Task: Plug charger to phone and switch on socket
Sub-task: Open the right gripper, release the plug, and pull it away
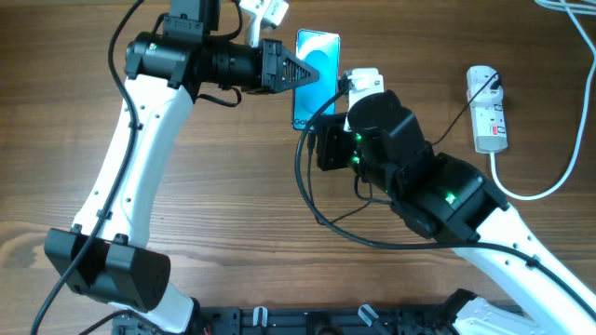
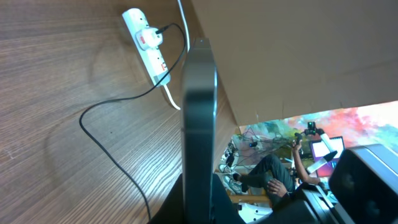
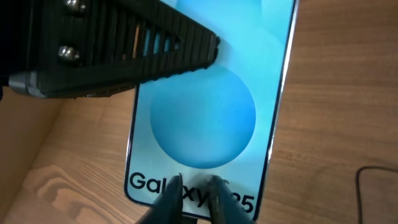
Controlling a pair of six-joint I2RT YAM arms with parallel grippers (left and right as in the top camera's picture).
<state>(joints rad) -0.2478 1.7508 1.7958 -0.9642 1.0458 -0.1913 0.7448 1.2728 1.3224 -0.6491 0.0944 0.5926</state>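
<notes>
Overhead, left hand (image 1: 310,73) level, clamped on phone (image 1: 322,48)

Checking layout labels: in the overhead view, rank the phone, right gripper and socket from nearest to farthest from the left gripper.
1. phone, held in the left gripper, top centre.
2. right gripper, at the phone's lower edge.
3. socket, far right.

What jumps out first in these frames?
The phone, with its bright teal screen, is held near the table's far edge, the left gripper clamped across it. The right gripper is at its "Galaxy" end. To the right lies the white socket, with the white charger plugged in.
</notes>
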